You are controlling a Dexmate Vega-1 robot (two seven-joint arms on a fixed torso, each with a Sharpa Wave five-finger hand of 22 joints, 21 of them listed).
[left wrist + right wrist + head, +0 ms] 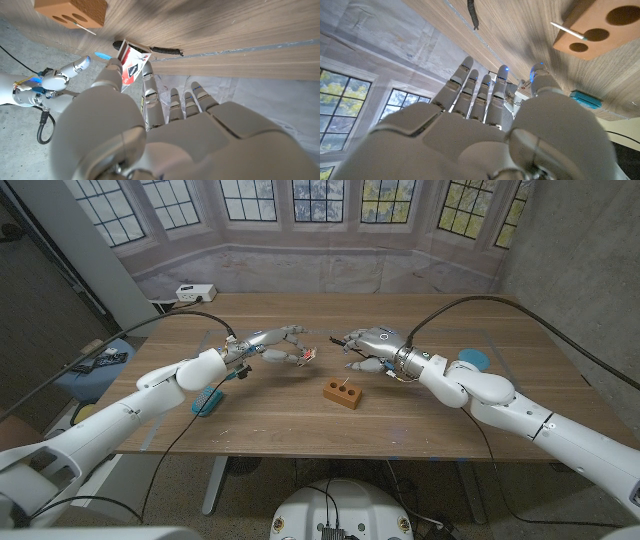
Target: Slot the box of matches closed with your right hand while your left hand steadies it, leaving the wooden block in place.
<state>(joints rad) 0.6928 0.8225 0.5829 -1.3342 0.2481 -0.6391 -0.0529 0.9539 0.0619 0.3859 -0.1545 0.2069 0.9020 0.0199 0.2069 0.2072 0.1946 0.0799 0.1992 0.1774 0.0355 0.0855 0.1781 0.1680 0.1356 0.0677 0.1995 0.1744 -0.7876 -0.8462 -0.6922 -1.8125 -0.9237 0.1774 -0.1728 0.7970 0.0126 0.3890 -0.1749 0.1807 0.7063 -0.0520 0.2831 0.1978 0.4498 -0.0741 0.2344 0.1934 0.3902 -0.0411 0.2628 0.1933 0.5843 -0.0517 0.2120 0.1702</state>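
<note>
Centre of head frame: left hand (272,345), smooth silver-white shell with dark seams, raised above the wooden table (420,420) and pinching a small matchbox (308,354) at the fingertips. Right hand (368,345), same finish, facing it from the right, fingers spread and holding nothing, fingertips just short of the matchbox. Below and between them, resting on the table: block (342,393), rectangular, orange-brown wood, round holes bored in its top face. Left of centre: a teal flat object (207,399) beside the left forearm. Right edge of the table: a blue disc (471,359).

Left wrist view: matchbox (132,65) seen close, thin card, white face with red and black print, too small to read; a dark tray edge projecting slightly at the far end, box partly open. Thumb and finger of left hand (150,125) clamped on its sides. Block (70,11) at upper left, with a single match (82,27) standing in one of its holes. Right hand (60,77) at mid left.

Right wrist view: right hand (485,130) with fingers straight and apart. Block (600,25) at upper right, matte grain, holes dark, one pale match (567,31) with a blue tip. Teal object (585,98) at right.
</note>
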